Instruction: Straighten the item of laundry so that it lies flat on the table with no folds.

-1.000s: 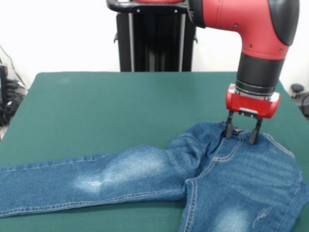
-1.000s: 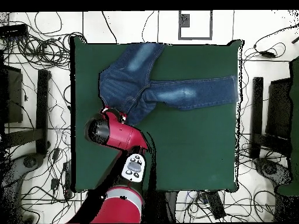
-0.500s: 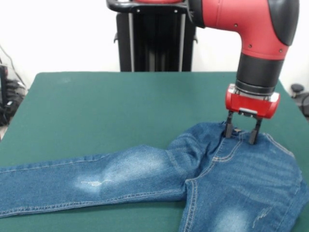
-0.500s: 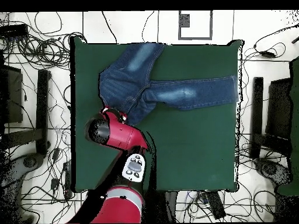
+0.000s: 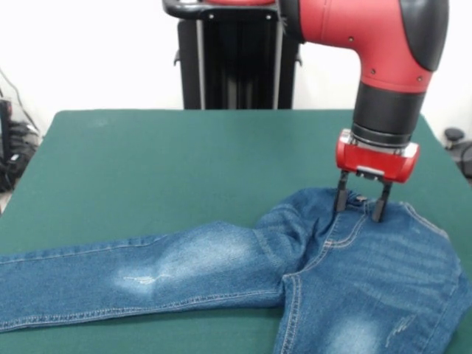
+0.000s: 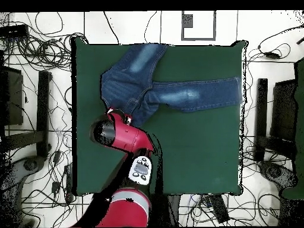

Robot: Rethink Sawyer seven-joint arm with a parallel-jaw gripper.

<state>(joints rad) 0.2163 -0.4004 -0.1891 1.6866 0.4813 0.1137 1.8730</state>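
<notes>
The faded blue denim jeans (image 5: 317, 265) lie spread but still rumpled at the crotch on the dark green cloth counter (image 5: 169, 162), jaws (image 5: 359, 206) spread over the waistband, straightening unfinished.

No readable text, labels, brands or numbers anywhere: not on arm, jeans, table or floor clutter.

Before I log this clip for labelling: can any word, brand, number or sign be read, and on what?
None can be read.
Jeans: only stitching and faded patches, no legible label.
Arm's panel of buttons in the overhead view: marks too small to read.
Gripper and table: no writing shows.
</notes>
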